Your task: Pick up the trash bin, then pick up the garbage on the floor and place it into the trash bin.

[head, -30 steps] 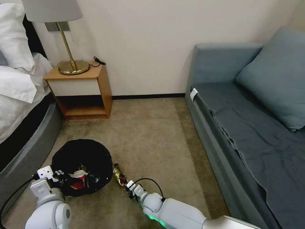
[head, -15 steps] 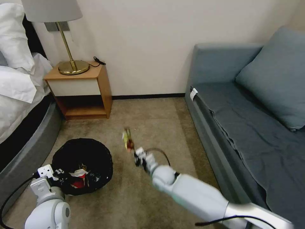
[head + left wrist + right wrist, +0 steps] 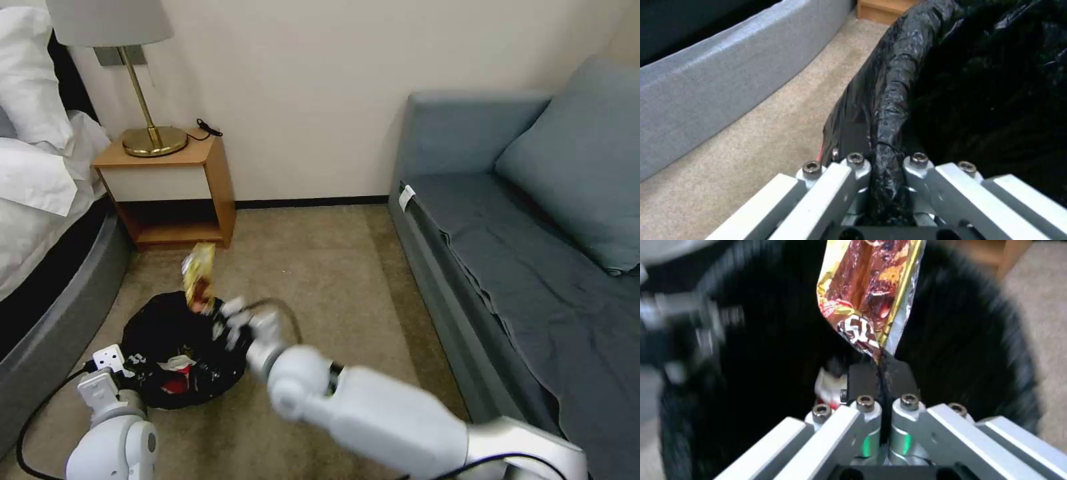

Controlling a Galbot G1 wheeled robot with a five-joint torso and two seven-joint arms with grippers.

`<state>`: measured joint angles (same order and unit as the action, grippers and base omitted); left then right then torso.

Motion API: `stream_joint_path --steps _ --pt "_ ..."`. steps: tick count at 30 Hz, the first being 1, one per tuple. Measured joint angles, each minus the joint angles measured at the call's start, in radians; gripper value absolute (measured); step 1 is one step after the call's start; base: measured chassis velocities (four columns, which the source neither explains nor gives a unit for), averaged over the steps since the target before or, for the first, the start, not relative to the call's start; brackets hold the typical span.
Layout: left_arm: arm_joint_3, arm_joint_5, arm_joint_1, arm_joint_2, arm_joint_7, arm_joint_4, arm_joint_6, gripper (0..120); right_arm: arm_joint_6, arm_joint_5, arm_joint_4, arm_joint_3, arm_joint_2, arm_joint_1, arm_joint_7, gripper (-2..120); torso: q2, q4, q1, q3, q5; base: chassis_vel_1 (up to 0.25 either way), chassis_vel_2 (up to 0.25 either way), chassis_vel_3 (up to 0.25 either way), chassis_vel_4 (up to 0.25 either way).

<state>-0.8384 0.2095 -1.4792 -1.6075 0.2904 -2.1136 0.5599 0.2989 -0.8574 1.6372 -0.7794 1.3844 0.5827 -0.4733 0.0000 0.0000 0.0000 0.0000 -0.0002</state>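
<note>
- The left tool (image 3: 885, 173), nearest the robot at the lower left, is pinched on the left rim of the low round trash bin lined with crinkly black plastic (image 3: 150, 320); the left wrist view shows a fold of the black liner squeezed between its fingers (image 3: 853, 166).
- The right tool (image 3: 880, 373) is over the bin's right side, pressed together on the bottom edge of a gold-brown crinkled foil wrapper (image 3: 199, 277), which stands up above it. In the right wrist view the wrapper (image 3: 869, 296) hangs against the dark mouth of the bin (image 3: 960, 340).
- Step in hand, as I judge it: carrying this piece of garbage to the bin, with the drop not yet made.
- The next move seems to call for bringing the wrapper squarely over the opening and spreading the tool; being light foil, it may cling to a finger or flutter past the rim.
- Inside the bin lies a crumpled red-and-white packet (image 3: 175, 373) among other dark scraps I cannot make out.
- The beige carpet floor (image 3: 320, 280) around the bin shows no more litter, so this looks like the last piece.
- Nothing stands between the wrapper and the bin. At the left is the grey-based bed with white bedding (image 3: 40, 220); farther off, a wooden bedside cabinet (image 3: 173, 193) carries a brass lamp (image 3: 150, 133); along the right runs a blue-grey sofa (image 3: 520, 253), well apart.
</note>
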Motion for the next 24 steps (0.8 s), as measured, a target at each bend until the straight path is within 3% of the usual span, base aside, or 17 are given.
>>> stream_joint_path --steps 7,10,12,16,18,20,24 --pt "0.004 -0.002 -0.002 0.000 0.001 -0.009 0.000 3 0.002 0.018 -0.051 -0.040 0.039 0.009 -0.014 5 0.000 0.0001 0.000 0.000 0.0001 0.000 0.000 0.000 0.000" --pt "0.005 0.000 -0.004 -0.001 0.002 -0.013 0.001 3 0.002 0.020 -0.051 -0.037 0.042 0.003 -0.016 21 0.000 0.0001 0.000 0.000 0.0000 0.000 0.000 0.000 0.000" --pt "0.005 0.000 -0.004 -0.001 0.002 -0.014 0.002 3 0.002 0.021 -0.049 -0.037 0.040 0.002 -0.016 25 0.000 0.0001 0.000 0.000 0.0000 0.000 0.000 0.000 0.000" --pt "0.010 0.004 -0.002 -0.001 0.004 -0.014 0.005 3 0.003 0.025 -0.032 -0.023 0.022 -0.003 -0.016 42 0.000 0.0000 0.000 0.000 0.0002 0.000 0.000 0.000 0.000" --pt "0.010 0.004 -0.002 -0.001 0.004 -0.014 0.005 3 0.003 0.025 -0.031 -0.022 0.021 -0.003 -0.016 45 0.000 0.0000 0.000 0.000 0.0002 0.000 0.000 0.000 0.000" --pt "0.011 0.006 0.000 -0.001 0.005 -0.011 0.005 3 0.006 0.026 -0.018 -0.012 0.010 -0.003 -0.015 57 0.000 0.0000 0.000 0.000 0.0002 0.000 0.000 0.000 0.000" --pt "0.011 0.008 0.005 -0.001 0.006 -0.006 0.005 3 0.008 0.028 -0.009 -0.010 0.001 -0.003 -0.014 71 0.000 0.0000 0.000 0.000 0.0002 0.000 0.000 0.000 0.000"
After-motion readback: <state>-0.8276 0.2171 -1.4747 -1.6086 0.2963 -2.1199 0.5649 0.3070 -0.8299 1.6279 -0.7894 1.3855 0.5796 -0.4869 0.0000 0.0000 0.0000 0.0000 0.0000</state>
